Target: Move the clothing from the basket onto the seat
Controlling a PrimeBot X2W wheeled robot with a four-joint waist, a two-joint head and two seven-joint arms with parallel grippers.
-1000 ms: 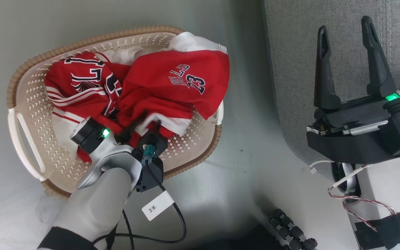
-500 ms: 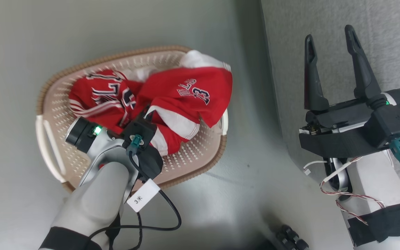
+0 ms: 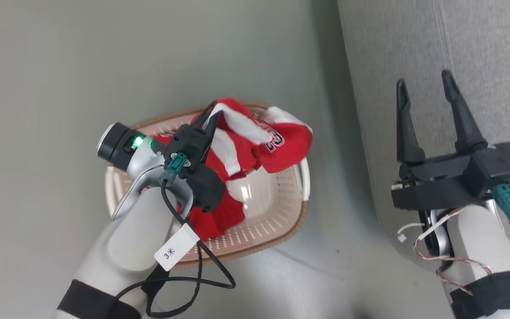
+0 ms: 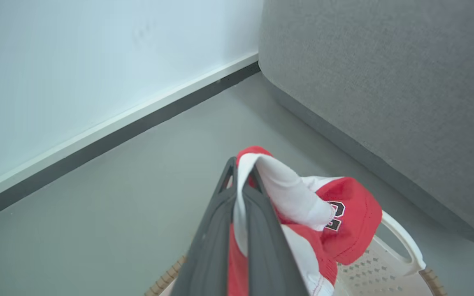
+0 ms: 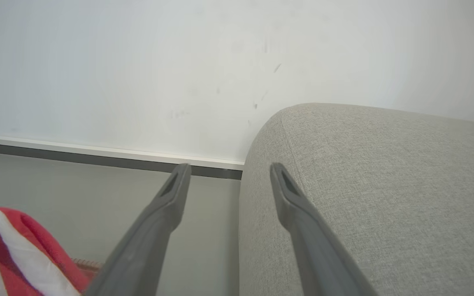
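Note:
My left gripper (image 3: 213,113) is shut on the clothing (image 3: 264,141), a bunch of red jersey fabric with white trim, and holds it up above the cream perforated basket (image 3: 277,217). In the left wrist view the fabric (image 4: 335,213) drapes over the closed fingers (image 4: 261,230), a dark number showing, with the basket handle (image 4: 401,242) below. The basket's bare bottom shows under the hanging cloth. My right gripper (image 3: 427,88) is open and empty over the grey seat (image 3: 472,44). The right wrist view has its fingers (image 5: 171,193) apart beside the seat's rounded edge (image 5: 364,172).
Grey floor (image 3: 60,66) surrounds the basket. A white wall with a dark baseboard (image 4: 109,135) runs behind. A cable with a white tag (image 3: 176,246) hangs from my left wrist. The seat's side rises just right of the basket.
My left gripper has risen out of the basket with the jersey pieces bunched in it. The head camera has shifted, so the basket looks smaller and lower.

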